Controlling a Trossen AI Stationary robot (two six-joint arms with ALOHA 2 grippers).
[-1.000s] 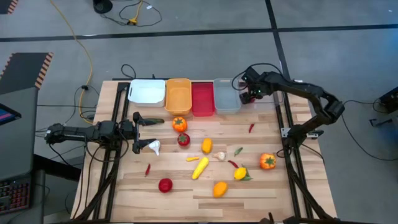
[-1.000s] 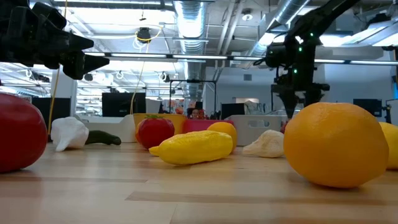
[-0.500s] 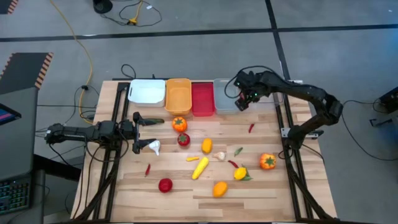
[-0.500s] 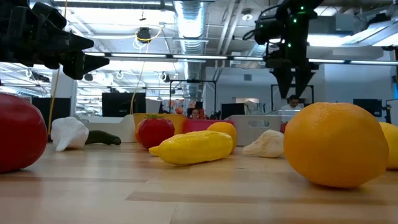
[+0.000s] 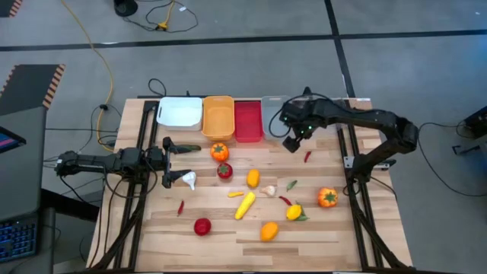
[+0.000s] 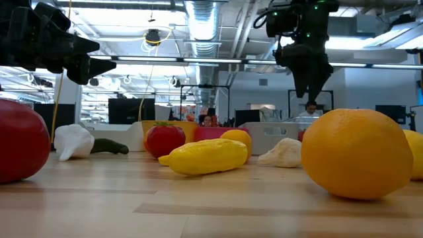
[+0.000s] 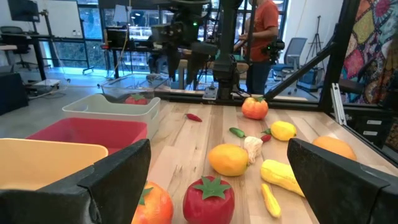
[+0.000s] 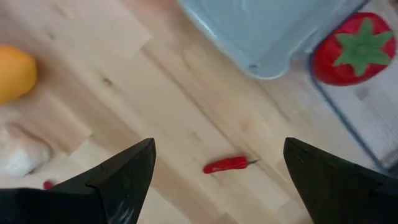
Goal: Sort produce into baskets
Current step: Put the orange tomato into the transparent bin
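The right tool (image 5: 291, 142) moved leftward and slightly down in the high view, from over the clear bin at the grey bin's (image 5: 272, 111) right side to the table just below the grey bin. In the low view it rose in the upper frame, moving only slightly left, and its fingers remained spread wide with nothing between them.

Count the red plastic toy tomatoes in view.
2. Red toy tomato at mid-table; another inside the clear plastic bin. Others may be hidden.
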